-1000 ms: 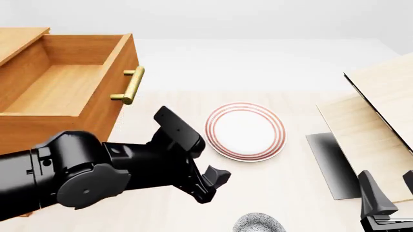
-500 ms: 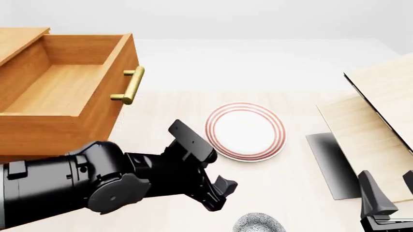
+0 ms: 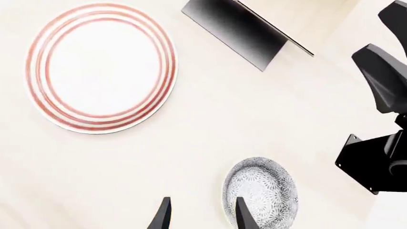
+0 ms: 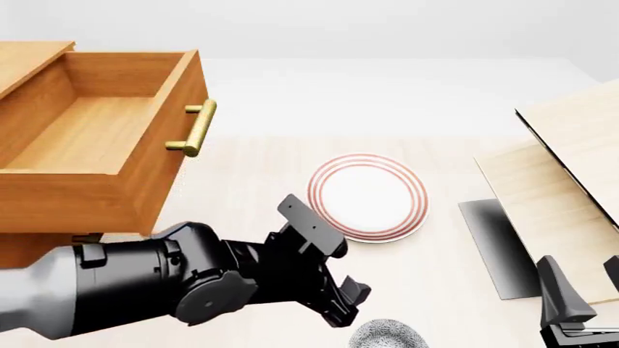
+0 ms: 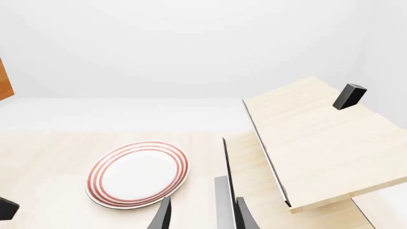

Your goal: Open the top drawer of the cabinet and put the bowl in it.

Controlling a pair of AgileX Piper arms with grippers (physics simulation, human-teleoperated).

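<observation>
The cabinet's top drawer [image 4: 92, 134] stands pulled out, its plain wood interior bare and its brass handle [image 4: 196, 127] facing the table. The speckled grey-blue bowl [image 4: 389, 336] sits upright at the near table edge, cut off by the front view. My left gripper [image 4: 349, 304] hovers just left of and above it, open. In the left wrist view the bowl [image 3: 260, 192] lies beside one finger of the left gripper [image 3: 202, 217], not between the two. My right gripper [image 4: 585, 290] rests open at the near right, with nothing in it.
A white plate with red rings [image 4: 367, 196] lies mid-table, beyond the bowl. A pale light-wood unit [image 4: 566, 181] with tilted panels fills the right side. The right wrist view shows the plate [image 5: 138, 174] and the unit [image 5: 318, 138] ahead of the right gripper [image 5: 202, 217].
My left arm has swung right and toward the near edge, bringing its gripper down close to the bowl. The right arm, drawer, plate and bowl have not moved.
</observation>
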